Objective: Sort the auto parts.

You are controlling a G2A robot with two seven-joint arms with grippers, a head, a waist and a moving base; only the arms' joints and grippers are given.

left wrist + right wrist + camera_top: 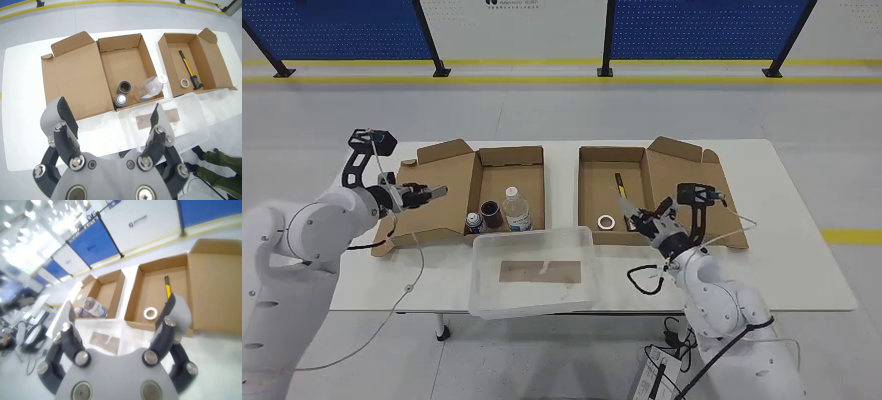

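Tray: near edge of the worktop, brown label on its floor.
Left end effector: open, holding nothing.
Right end effector: open, holding nothing.
Left box: holds black cylinder, spray can, bottle.
Right box: holds caliper, ring.
Progress: sorting looks finished; nothing seems left to move.

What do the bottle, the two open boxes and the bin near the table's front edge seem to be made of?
Bottle: clear glossy plastic, probably; the box floor shows through it, and the cap is white.
Left box and right box: brown matte cardboard; folded flaps and creases show.
Bin: translucent plastic, likely; the table shows through its walls.
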